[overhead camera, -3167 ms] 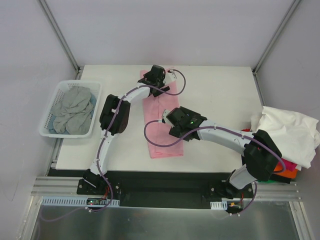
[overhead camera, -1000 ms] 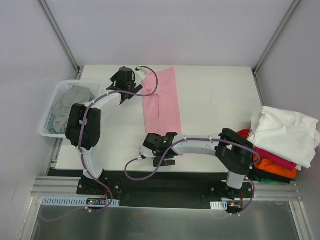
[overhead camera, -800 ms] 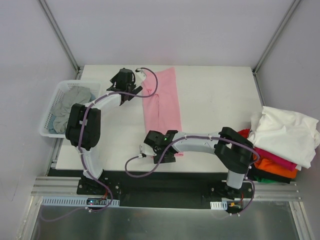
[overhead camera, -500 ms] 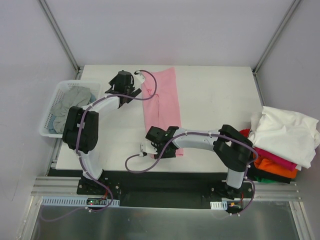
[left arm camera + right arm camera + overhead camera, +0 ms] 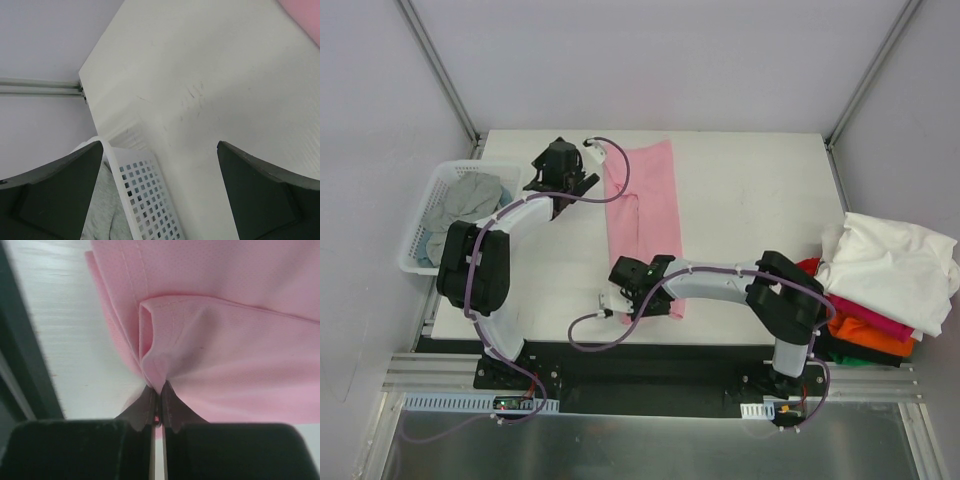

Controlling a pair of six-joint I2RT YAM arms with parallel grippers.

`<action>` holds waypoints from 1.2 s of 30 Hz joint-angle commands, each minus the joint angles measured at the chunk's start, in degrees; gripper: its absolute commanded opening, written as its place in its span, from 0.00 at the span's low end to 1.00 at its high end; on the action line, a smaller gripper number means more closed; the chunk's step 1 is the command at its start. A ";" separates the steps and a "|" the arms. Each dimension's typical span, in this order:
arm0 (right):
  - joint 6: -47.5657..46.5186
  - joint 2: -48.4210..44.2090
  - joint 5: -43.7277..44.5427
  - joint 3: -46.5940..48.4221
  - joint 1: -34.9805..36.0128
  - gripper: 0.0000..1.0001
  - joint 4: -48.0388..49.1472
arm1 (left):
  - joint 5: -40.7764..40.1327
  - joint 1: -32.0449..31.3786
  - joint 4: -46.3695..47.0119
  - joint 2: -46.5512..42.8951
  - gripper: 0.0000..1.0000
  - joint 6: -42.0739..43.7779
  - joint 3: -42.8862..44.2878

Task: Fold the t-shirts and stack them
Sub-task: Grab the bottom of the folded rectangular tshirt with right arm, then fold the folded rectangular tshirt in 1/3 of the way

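Pink t-shirt [image 5: 645, 225]: lies on the table [image 5: 750, 230] as a long narrow strip, already folded lengthwise. It sits on the open table off the right side of the white basket [image 5: 418, 262], apart from it, and runs from the far edge to the near one.

Step in hand, as I judge it: the crosswise fold. The right pincer [image 5: 156, 392] is clamped tight on the strip's near corner, the one away from the basket. The wrist view shows several pink layers bunched between the closed jaws, with a small ridge of cloth puckered above them.

Right arm: stretched low across the near table edge toward the basket side, pincer pointing almost straight down at the table.

Left pincer [image 5: 159, 175]: wide open and holding nothing. It hovers over bare table just off the basket's far right corner, clear of the pink cloth. The arm is arched up and over beside the basket, which holds a crumpled grey t-shirt [image 5: 470, 215].

Next move, your call: lift that corner and carry it toward the strip's far end. Only one corner is held, so expect the free corner to lag and skew the fold. Bring the left pincer across from the basket to hold the far end or take the other corner.

Stack target: the pile [image 5: 865, 335] across the table from the basket, with a white t-shirt [image 5: 895, 265] on top.
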 commanded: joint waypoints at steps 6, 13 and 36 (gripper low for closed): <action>5.73 -8.70 -3.23 0.13 11.60 0.01 -10.04 | 0.54 0.63 2.71 -2.51 0.99 -1.23 -1.86; 5.30 -10.99 3.34 2.41 14.07 0.01 -10.58 | 0.63 0.63 3.24 -2.60 1.00 -1.94 -3.53; -4.45 -3.70 13.21 19.81 -0.78 0.01 -11.63 | -0.69 0.63 6.75 -4.27 0.99 -1.15 -7.14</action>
